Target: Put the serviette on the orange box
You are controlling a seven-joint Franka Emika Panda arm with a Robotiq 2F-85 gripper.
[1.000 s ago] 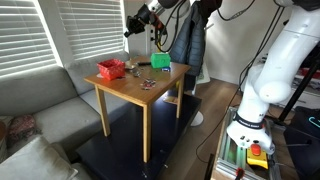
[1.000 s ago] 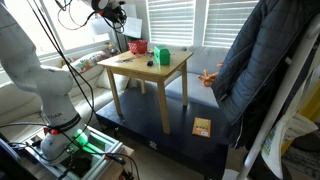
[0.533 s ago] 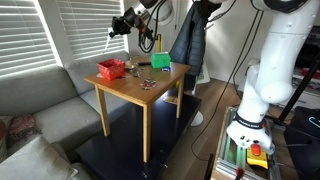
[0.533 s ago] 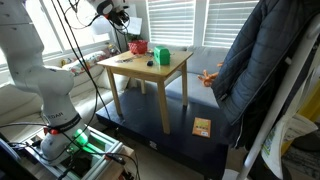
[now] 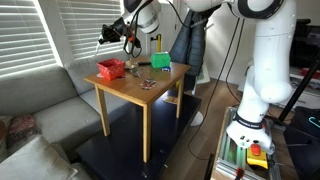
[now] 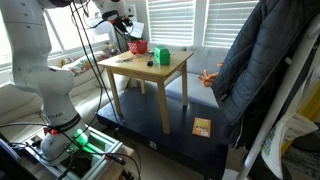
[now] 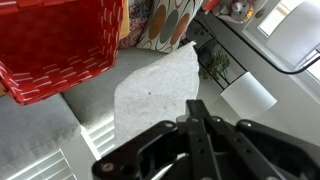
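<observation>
The orange box (image 5: 110,69) sits at the far corner of the wooden table (image 5: 130,95), and also shows in the exterior view (image 6: 137,47). In the wrist view the orange box (image 7: 60,40) fills the top left. My gripper (image 5: 106,35) hangs in the air above and just beyond that box, also seen in the exterior view (image 6: 113,17). In the wrist view its fingers (image 7: 196,108) are shut on the white serviette (image 7: 150,90), which hangs limp beside the box, over the sofa cushions. The serviette also shows in the exterior views.
A bright green box (image 5: 161,61) stands at the table's back edge, with small items (image 5: 146,83) near the middle. A grey sofa (image 5: 40,110) lies beside the table. A dark coat (image 6: 255,70) hangs close by. Window blinds (image 5: 30,35) are behind.
My gripper has swung with the serviette from above the green box side across toward the window, and now sits above and past the orange box.
</observation>
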